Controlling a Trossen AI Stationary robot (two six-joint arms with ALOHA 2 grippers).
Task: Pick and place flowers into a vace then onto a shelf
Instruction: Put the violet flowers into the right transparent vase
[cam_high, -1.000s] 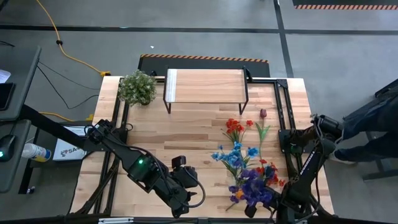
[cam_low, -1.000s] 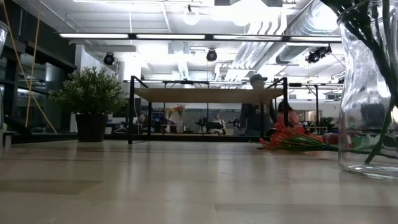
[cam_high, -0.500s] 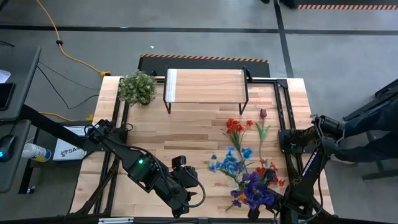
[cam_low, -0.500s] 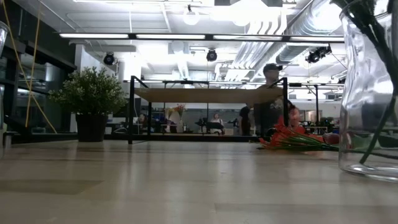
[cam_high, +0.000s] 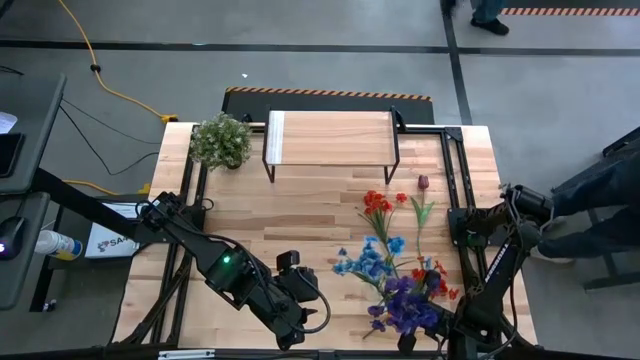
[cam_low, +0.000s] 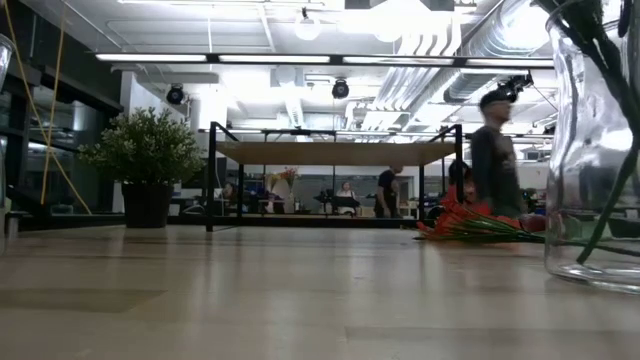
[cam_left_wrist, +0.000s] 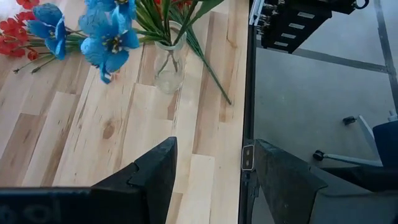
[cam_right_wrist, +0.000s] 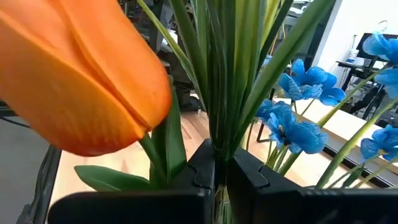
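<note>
Right gripper (cam_right_wrist: 219, 167) is pinched shut on a bunch of green stems, its two dark fingers closed against them just above the mouth of the glass vase (cam_left_wrist: 169, 67), with the orange tulip (cam_right_wrist: 81, 81) and blue blooms (cam_right_wrist: 292, 127) crowding its wrist view. From the vase, these flowers (cam_high: 395, 290) fan out over the table's near right part, their stems running down into the glass, so the long axis of the bunch is roughly upright and leaning. More flowers, red ones (cam_high: 377, 203) and a dark red tulip (cam_high: 423, 183), lie flat on the wood between the vase and the shelf (cam_high: 330, 138), which stands at the table's far edge, well apart from the vase. Left gripper (cam_high: 312, 318) hangs beside the vase toward the table's middle, its fingers part open and holding nothing. Judging by this, the right arm is the nearer one to the loose flowers, whose stems point roughly back towards the vase.
</note>
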